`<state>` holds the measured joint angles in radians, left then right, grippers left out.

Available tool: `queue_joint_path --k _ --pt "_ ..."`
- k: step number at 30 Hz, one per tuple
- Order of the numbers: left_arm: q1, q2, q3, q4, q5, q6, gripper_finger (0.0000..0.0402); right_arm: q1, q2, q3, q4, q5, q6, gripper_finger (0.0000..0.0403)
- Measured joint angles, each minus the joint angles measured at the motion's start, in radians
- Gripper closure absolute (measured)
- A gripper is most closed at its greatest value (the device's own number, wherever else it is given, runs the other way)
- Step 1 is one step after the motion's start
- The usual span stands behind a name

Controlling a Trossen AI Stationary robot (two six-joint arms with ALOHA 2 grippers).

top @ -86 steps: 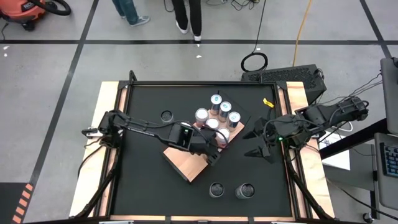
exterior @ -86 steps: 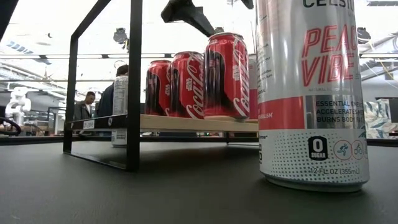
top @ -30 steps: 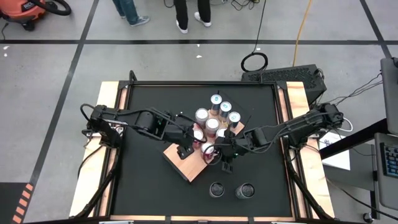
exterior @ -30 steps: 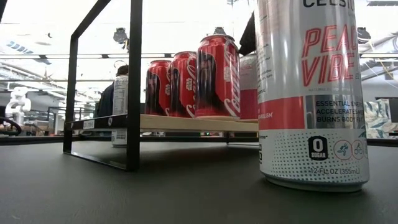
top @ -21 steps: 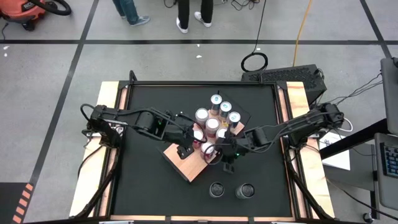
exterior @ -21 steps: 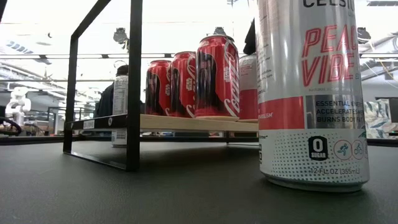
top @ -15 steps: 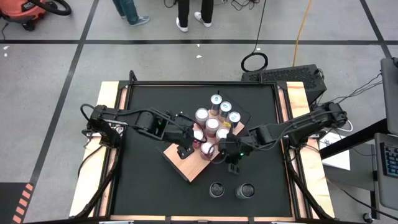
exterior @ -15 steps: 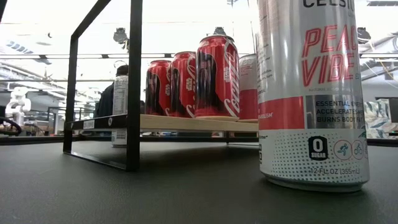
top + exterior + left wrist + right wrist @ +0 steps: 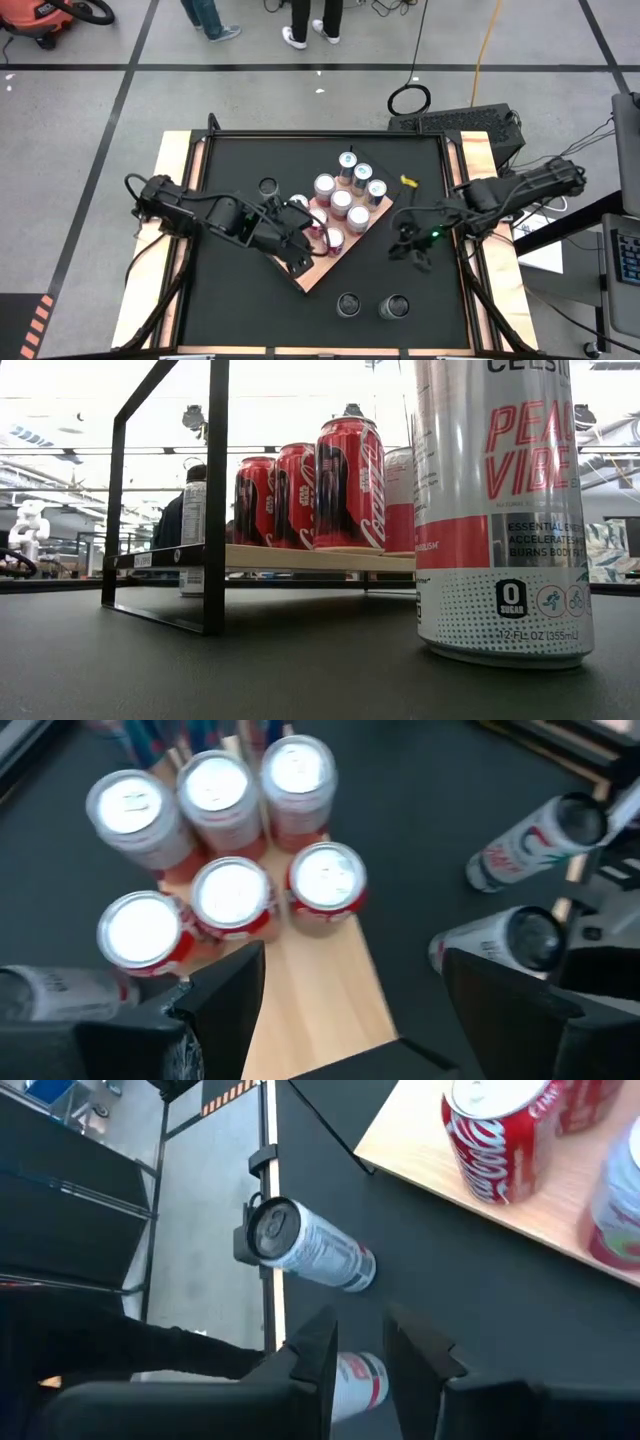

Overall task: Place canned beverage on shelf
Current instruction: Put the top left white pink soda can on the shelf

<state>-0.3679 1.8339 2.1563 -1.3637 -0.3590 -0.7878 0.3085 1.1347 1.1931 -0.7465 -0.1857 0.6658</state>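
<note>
Your left gripper [image 9: 290, 262] wide apart over the bare end of the flat light-brown wooden shelf [image 9: 318, 272], red cans [image 9: 325, 885] crowd its far end, right gripper [image 9: 412, 254] nearly together, empty, off the shelf's edge over the black tabletop [image 9: 240, 160].

Black table [image 9: 240, 150] carries the wooden shelf [image 9: 318, 272], angled near centre; nine cans [image 9: 341, 200] upright on it; three cans [image 9: 371, 305] on the table beside the shelf.
</note>
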Motion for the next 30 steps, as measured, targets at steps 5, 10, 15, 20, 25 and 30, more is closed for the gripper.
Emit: queue_joint_path --k 5,10,15,20,25,30 --pt "-0.014 0.000 0.000 -0.045 0.006 -0.043 0.0098 0.013 -0.062 0.000 -0.052 0.005 0.030 0.0340" --pt "0.051 -0.042 0.000 -0.133 0.097 -0.044 0.0098 0.014 -0.081 0.000 -0.055 0.007 -0.026 0.0340" --pt "0.158 -0.101 0.000 -0.189 0.107 -0.017 0.0098 0.014 -0.081 0.000 -0.066 0.002 -0.079 0.0340" --pt "0.244 -0.116 0.000 -0.205 0.086 0.120 0.0098 0.014 -0.081 0.000 -0.080 0.000 -0.052 0.0340" --pt "0.281 -0.109 0.000 -0.206 0.097 0.133 0.0098 0.039 -0.081 0.000 -0.103 -0.001 -0.045 0.0340" --pt "0.332 -0.098 -0.043 -0.207 0.153 0.103 0.0098 0.065 -0.081 0.000 -0.128 -0.002 -0.015 0.0340"
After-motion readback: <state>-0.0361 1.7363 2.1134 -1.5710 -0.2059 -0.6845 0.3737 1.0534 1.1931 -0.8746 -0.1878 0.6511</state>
